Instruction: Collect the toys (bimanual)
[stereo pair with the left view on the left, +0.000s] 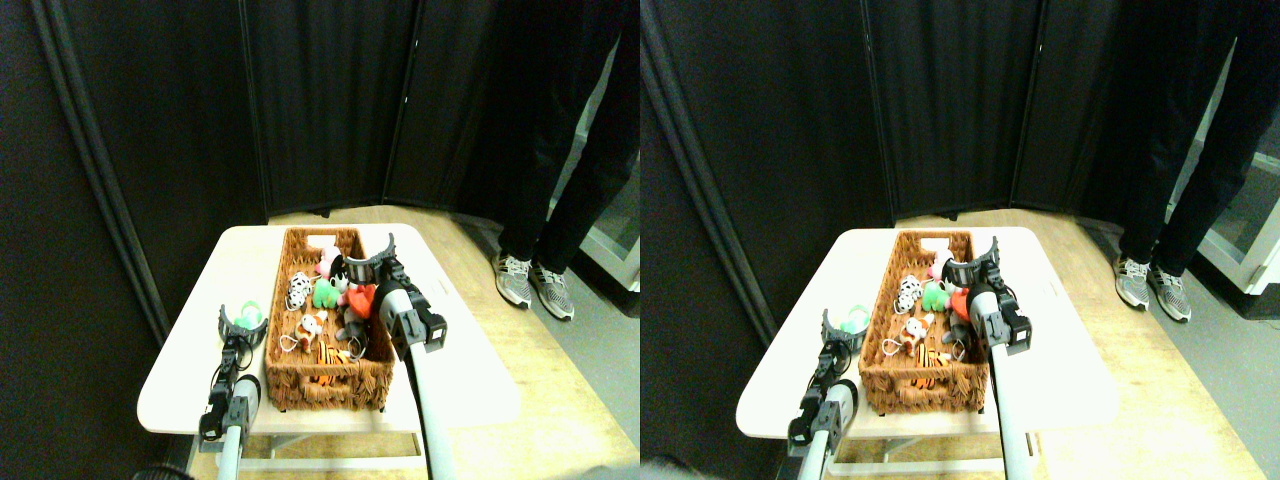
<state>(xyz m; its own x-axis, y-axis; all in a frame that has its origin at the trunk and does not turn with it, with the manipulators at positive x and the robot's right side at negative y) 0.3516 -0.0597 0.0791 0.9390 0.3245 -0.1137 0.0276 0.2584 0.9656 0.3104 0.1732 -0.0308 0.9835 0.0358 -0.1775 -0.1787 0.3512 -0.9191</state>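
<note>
- Looking like a lab or test space, not anyone's home
- Black curtains are walling off the back like a backdrop
- Small white desk (470, 380) is sitting on a plain wood-look floor (560, 400)
- Someone's legs (545, 150) in sneakers are standing off to the side

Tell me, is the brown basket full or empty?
Partly full. The basket on the white table holds several toys: a green one, a spotted one and an orange-striped one.

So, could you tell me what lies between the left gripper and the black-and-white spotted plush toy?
In the stereo pair view, only a strip of the white table and the brown woven basket's left wall separate them.
</note>
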